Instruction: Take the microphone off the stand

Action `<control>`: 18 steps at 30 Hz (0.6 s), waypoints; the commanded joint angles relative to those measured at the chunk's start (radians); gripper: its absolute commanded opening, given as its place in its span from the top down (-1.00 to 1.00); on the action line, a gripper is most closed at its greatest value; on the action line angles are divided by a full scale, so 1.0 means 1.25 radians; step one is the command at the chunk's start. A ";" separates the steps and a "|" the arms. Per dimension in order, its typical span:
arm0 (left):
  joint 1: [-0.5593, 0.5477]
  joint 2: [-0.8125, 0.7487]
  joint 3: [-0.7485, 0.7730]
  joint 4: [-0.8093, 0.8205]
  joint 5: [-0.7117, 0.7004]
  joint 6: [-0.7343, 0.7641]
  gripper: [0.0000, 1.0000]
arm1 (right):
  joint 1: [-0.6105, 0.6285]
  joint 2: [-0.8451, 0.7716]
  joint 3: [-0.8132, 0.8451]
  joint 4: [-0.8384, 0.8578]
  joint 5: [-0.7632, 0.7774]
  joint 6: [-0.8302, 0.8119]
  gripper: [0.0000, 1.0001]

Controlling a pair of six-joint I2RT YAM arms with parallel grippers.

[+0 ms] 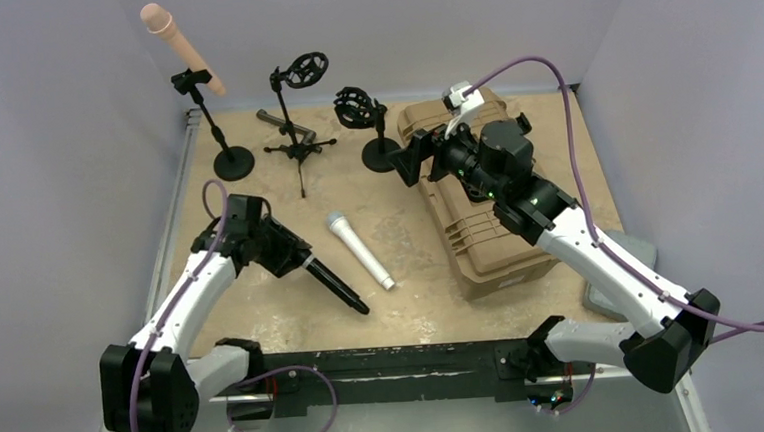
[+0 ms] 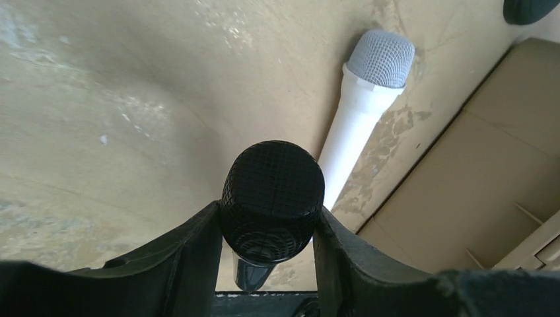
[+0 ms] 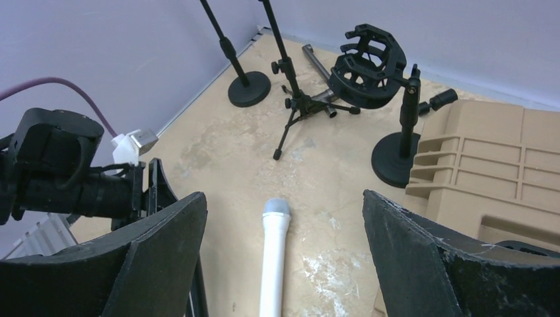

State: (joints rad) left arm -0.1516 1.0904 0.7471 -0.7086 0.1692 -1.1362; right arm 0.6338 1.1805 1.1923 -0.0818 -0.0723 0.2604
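The black mic (image 1: 334, 282) is clamped at its head between the left gripper's (image 1: 296, 259) fingers, slanting down toward the table (image 1: 264, 318), near the white mic (image 1: 359, 249) lying there. A tan mic (image 1: 182, 48) sits clipped in the far-left stand (image 1: 214, 126). The right gripper (image 1: 407, 159) hangs wide open beside the case (image 1: 480, 240).

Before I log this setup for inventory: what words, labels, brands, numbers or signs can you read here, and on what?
No text can be read in any view.
White microphone: no marking shows.
Black microphone: no marking shows.
Pink microphone on its stand: no marking shows.
Tan case: moulded ribs only; anything finer is too small to read.
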 commanded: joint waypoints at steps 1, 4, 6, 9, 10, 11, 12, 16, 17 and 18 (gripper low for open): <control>-0.058 0.021 -0.026 0.153 -0.009 -0.104 1.00 | -0.003 0.003 -0.013 0.032 -0.005 0.009 -0.72; -0.069 0.084 -0.054 0.216 0.009 -0.137 1.00 | -0.002 0.012 -0.011 0.031 -0.006 0.011 -0.70; -0.068 0.132 -0.042 0.229 0.010 -0.129 1.00 | -0.002 0.015 -0.012 0.033 -0.008 0.012 -0.70; -0.063 0.185 -0.008 0.214 -0.011 -0.107 1.00 | -0.003 0.020 -0.003 0.031 -0.013 0.011 -0.69; -0.061 0.195 -0.004 0.212 -0.014 -0.104 1.00 | -0.002 0.021 0.000 0.028 -0.012 0.009 -0.69; -0.060 0.207 -0.002 0.213 -0.012 -0.102 1.00 | -0.002 0.020 0.000 0.026 -0.010 0.008 -0.68; -0.060 0.218 0.000 0.215 -0.006 -0.102 1.00 | -0.002 0.019 -0.002 0.026 -0.006 0.007 -0.68; -0.059 0.295 0.004 0.242 0.057 -0.106 1.00 | -0.002 0.018 -0.015 0.032 -0.001 0.005 -0.68; -0.059 0.313 0.012 0.242 0.066 -0.105 1.00 | -0.002 0.021 -0.016 0.032 -0.002 0.006 -0.68; -0.060 0.326 0.017 0.241 0.068 -0.105 1.00 | -0.002 0.023 -0.016 0.032 -0.003 0.006 -0.68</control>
State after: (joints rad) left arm -0.2306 1.4342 0.7174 -0.4561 0.2012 -1.2564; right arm 0.6338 1.2110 1.1751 -0.0822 -0.0715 0.2680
